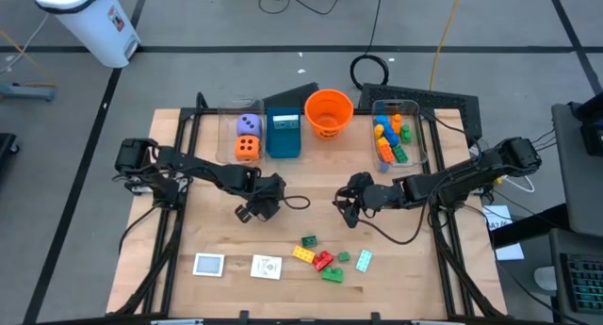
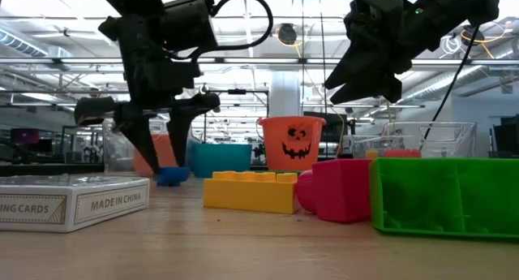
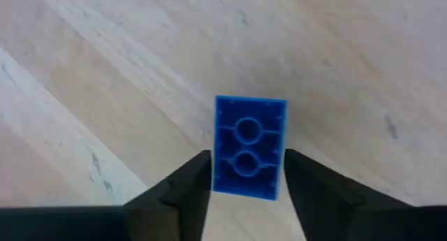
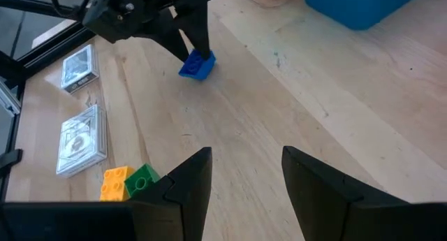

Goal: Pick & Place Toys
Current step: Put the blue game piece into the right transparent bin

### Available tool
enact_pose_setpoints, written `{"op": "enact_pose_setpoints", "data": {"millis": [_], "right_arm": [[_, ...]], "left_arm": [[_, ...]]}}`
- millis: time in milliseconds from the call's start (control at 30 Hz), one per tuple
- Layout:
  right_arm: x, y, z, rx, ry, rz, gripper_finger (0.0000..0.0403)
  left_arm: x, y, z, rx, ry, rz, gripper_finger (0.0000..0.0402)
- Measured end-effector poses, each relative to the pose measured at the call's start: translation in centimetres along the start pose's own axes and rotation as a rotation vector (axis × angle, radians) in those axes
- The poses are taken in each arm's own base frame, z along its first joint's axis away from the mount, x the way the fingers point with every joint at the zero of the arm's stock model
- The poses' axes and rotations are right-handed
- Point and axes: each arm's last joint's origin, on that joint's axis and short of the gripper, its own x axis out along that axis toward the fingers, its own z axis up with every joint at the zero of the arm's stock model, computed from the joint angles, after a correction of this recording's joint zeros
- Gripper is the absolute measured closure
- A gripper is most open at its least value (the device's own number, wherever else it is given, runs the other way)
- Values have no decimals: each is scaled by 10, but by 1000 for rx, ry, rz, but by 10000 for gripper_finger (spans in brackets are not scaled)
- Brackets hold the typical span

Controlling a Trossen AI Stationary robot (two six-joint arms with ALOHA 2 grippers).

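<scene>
The left gripper (image 3: 241, 174) stands straight over the blue brick (image 3: 248, 146) on the bare wood, fingers apart and flanking its long sides (not visibly gripping yet), while the right gripper (image 4: 241, 174) waits open, farther off.

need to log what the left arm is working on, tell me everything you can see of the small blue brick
The blue brick is a small plastic building brick, glossy, of a single colour. Its hollow underside with two round tubes faces the left wrist camera. It sits between the fingers of the left gripper, which flank both its long sides; whether they press it yet is unclear. In the right wrist view it appears tilted, low against the bare wooden table, apart from the other toys.
</scene>
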Motion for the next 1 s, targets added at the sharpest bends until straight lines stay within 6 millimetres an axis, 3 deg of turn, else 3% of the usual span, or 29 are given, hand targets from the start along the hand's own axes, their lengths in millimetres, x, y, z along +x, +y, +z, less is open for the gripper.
{"op": "enact_pose_setpoints", "data": {"millis": [300, 667, 800, 1000], "right_arm": [[0, 0, 0, 0, 4, -4, 236], [0, -1, -1, -2, 6, -5, 236], [0, -1, -1, -5, 9, -8, 236], [0, -1, -1, -5, 9, -8, 236]], "left_arm": [[0, 0, 0, -117, -1, 2, 280], [-2, 2, 1, -410, 12, 17, 283], [-13, 12, 10, -502, -10, 41, 260], [-38, 30, 27, -545, -71, 50, 192]]}}
